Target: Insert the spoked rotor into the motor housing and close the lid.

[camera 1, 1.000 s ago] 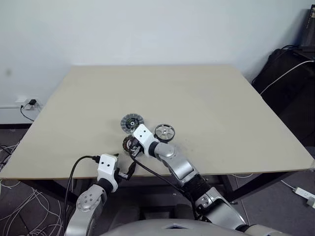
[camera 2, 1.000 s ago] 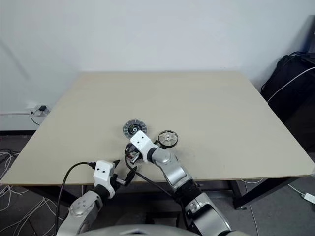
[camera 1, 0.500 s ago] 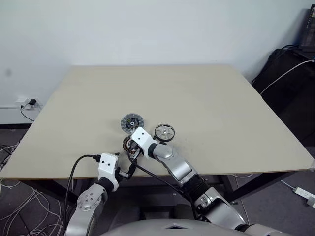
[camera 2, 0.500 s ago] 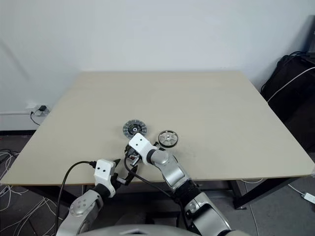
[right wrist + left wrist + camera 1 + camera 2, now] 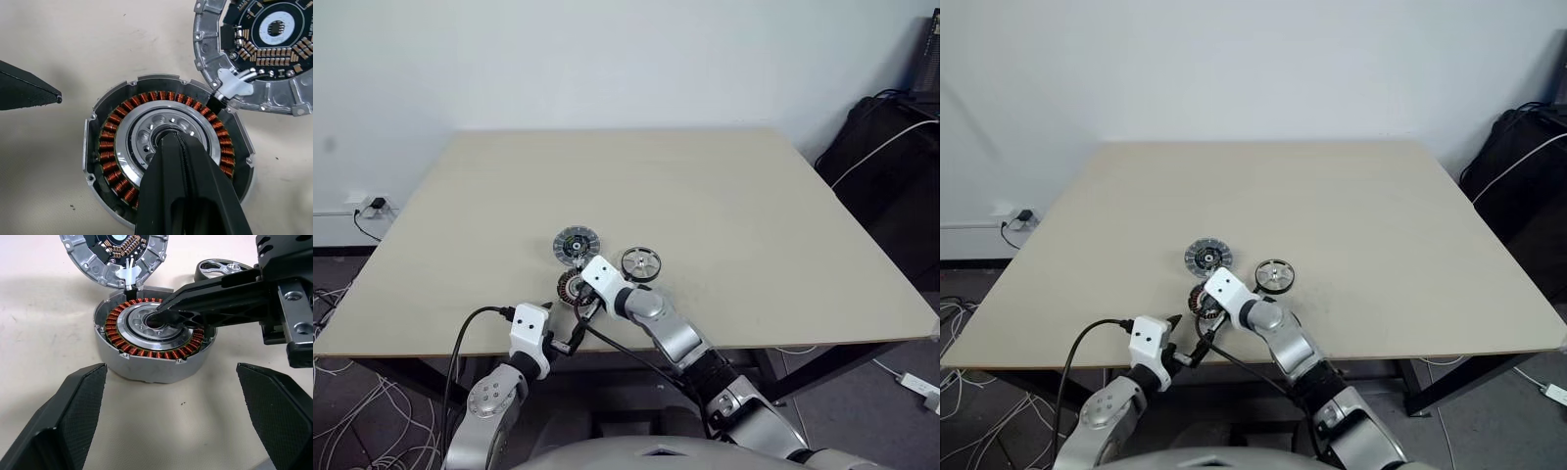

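Note:
The motor housing, a round silver case with a ring of copper windings, lies near the table's front edge. My right gripper is shut, and its joined tips rest in the housing's central hole. The lid lies inner face up just beyond the housing, joined to it by a small bracket. To the right of the lid lies the spoked rotor, flat and untouched. My left gripper stands open in front of the housing, its fingers on either side and apart from it.
The beige table stretches far beyond the parts. Its front edge runs just behind my grippers. A black bag stands off the right side, and cables lie on the floor at the left.
My right gripper has tipped down slightly over the motor housing. The left gripper and the parts have stayed where they were.

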Available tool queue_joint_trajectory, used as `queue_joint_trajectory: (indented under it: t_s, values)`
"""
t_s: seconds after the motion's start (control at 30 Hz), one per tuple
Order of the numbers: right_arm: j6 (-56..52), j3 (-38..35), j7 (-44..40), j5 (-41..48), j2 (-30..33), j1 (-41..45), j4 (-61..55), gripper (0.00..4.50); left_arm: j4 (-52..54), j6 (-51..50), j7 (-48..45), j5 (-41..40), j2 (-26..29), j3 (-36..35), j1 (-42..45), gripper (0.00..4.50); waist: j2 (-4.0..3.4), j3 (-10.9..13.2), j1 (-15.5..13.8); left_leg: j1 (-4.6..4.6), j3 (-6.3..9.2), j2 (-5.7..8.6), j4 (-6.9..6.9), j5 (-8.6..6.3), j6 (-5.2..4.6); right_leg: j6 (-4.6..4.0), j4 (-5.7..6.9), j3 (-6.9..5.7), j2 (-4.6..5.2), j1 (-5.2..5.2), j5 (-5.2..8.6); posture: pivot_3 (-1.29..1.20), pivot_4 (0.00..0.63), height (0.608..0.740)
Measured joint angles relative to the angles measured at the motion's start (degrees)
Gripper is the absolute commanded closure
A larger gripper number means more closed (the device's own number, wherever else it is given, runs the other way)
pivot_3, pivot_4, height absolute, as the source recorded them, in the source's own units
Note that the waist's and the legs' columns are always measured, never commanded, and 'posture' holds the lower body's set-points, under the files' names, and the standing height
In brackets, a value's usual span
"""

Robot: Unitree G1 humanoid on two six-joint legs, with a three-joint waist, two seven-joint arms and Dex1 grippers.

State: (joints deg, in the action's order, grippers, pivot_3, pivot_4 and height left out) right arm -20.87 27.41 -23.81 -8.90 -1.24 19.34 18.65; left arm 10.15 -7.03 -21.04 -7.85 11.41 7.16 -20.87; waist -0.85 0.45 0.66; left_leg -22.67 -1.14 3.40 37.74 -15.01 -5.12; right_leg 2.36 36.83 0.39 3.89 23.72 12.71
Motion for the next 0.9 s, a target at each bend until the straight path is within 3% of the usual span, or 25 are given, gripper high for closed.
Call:
queue_joint_trajectory:
  t_s: [0.9]
  values:
    - [2.49,-0.58,1.66,0.17,-2.89,2.46,2.01,4.48,7.9,-6.95,2.35,0.0,-0.11,1.38,-0.64,0.0,0.18,0.22,0.01,0.0,0.01,0.0,-0.04,0.01,0.01,0.0,0.0,-0.01,-0.02,0.01,0.0,0.0,0.0,0.74]
